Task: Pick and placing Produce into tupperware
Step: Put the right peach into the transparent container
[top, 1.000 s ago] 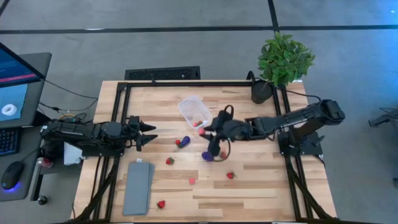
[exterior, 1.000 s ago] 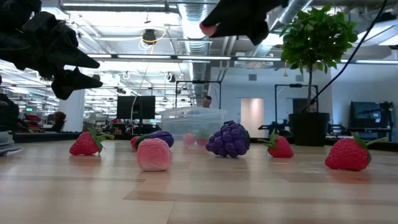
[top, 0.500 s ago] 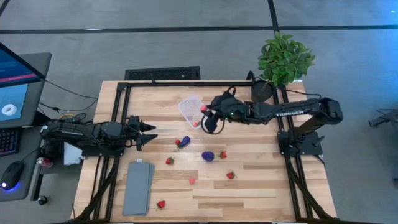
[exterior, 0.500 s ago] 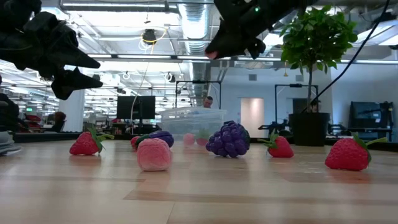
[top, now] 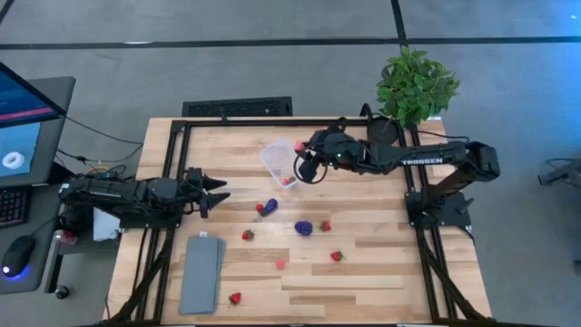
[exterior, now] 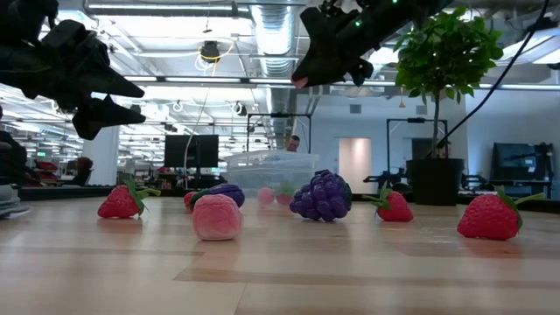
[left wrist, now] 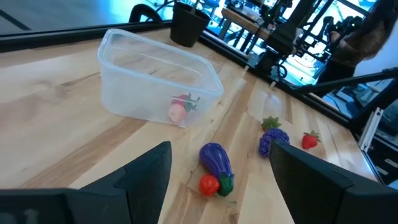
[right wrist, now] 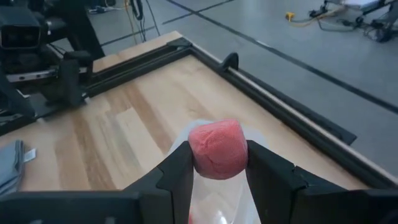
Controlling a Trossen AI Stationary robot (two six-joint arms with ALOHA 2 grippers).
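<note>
While strawberries (exterior: 490, 217) and a grape cluster (exterior: 322, 195) wait on the surface (top: 381, 272), the right end effector (top: 300, 156) grips a pink piece (right wrist: 217, 149) above the tupperware (top: 283, 161). Next, I judge, it must release it inside; the left end effector (top: 218, 190) hangs open, well apart.

My matt black plastic fingers (right wrist: 183, 180) pinching a rough pink piece (right wrist: 217, 149), clear glossy plastic tub (left wrist: 158, 87) sitting on my pale, smooth-grained wooden table (top: 381, 272), matt grey slab (top: 201, 273) lying flat.
</note>
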